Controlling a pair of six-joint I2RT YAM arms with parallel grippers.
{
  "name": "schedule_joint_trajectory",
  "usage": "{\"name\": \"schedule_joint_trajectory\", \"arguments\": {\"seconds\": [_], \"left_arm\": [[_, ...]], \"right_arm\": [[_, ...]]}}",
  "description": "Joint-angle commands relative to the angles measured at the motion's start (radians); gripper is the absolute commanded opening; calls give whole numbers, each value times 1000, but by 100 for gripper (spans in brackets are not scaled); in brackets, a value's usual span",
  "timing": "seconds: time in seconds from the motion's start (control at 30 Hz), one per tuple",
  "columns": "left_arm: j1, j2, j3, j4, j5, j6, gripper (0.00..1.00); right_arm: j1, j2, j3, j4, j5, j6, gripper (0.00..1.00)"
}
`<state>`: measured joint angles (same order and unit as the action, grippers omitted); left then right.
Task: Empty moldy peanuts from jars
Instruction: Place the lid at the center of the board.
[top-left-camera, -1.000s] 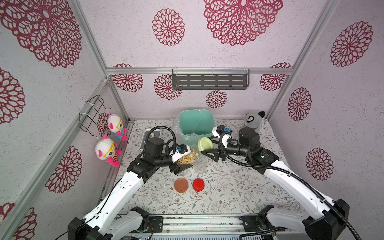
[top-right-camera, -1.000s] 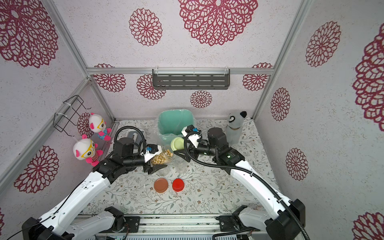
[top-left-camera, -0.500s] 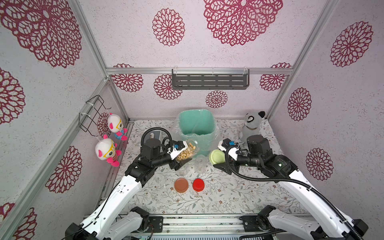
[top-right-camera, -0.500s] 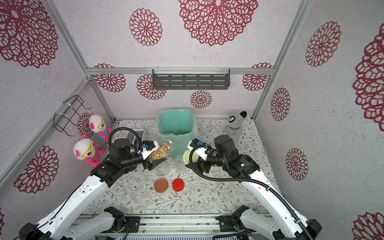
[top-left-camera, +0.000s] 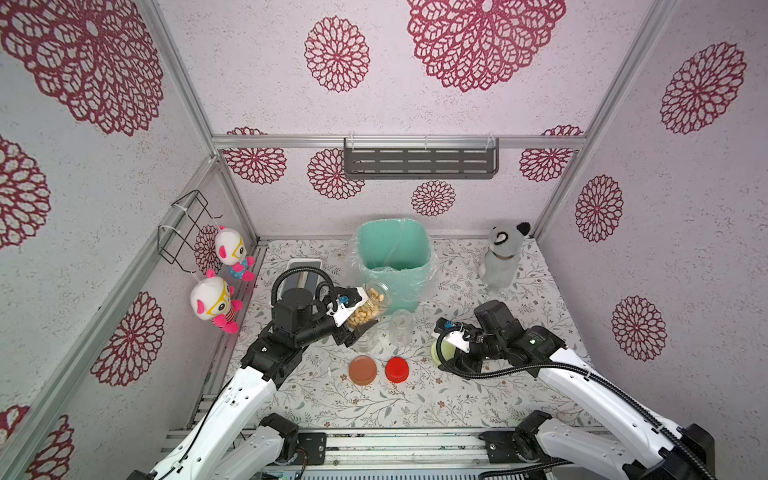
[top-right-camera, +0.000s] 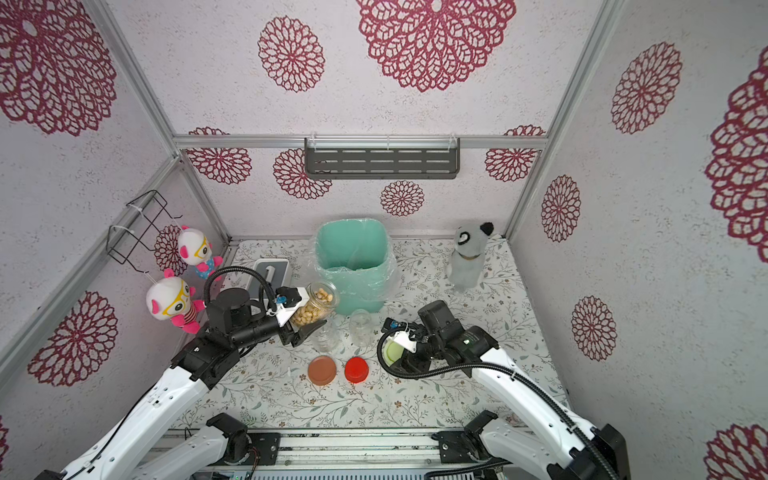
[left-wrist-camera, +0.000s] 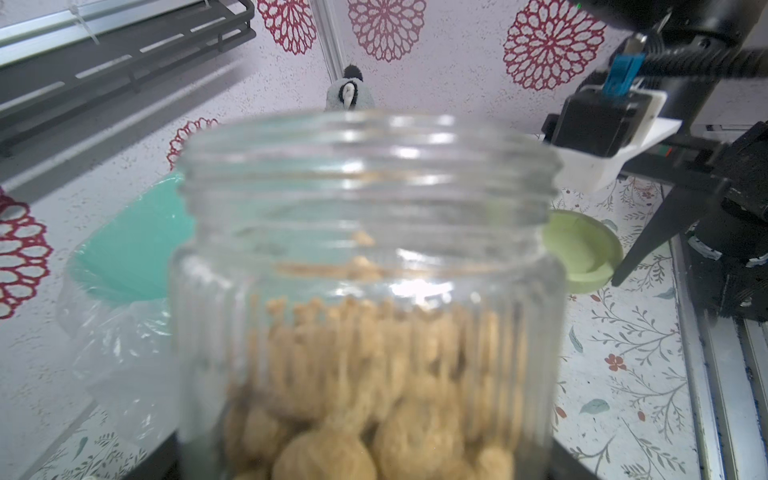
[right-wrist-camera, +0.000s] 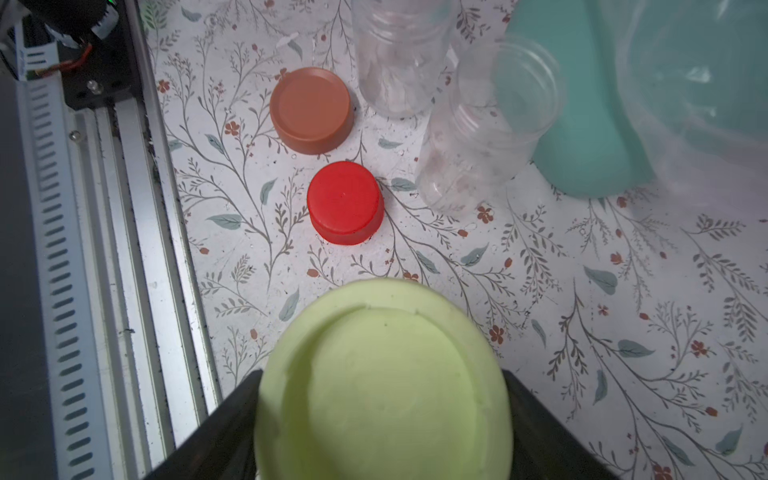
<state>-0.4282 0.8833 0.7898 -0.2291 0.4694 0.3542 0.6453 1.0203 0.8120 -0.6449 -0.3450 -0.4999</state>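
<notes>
beside the bin, left gripper clamps the tilted peanut jar (mouth binward); right gripper, low, pinches green lid.

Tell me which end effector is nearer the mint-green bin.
Left. The left end effector, shut on the peanut jar, sits close beside the bin's near wall. The right end effector, gripping the pale green lid, is farther back toward the robot.

No legible text, number, brand or sign in any view.
Jar with peanuts, centre of left wrist frame: clear ribbed wall, blurred, no label.
Brown lid, red lid, pale green lid, right wrist frame: tops plain.
Mint bin, centre of a top view: unmarked.
</notes>
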Motion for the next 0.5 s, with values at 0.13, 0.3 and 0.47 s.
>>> {"name": "schedule_joint_trajectory", "arguments": {"seconds": [0.13, 0.3, 0.47], "left_arm": [[23, -32, 14, 44, -9, -9, 0], [23, -27, 16, 47, -14, -16, 0], [26, -29, 17, 44, -20, -11, 0]], "right_arm": [[17, -12, -140, 212, 28, -9, 11], [19, 27, -190, 273, 20, -19, 16], [19, 107, -198, 310, 27, -43, 17]]}}
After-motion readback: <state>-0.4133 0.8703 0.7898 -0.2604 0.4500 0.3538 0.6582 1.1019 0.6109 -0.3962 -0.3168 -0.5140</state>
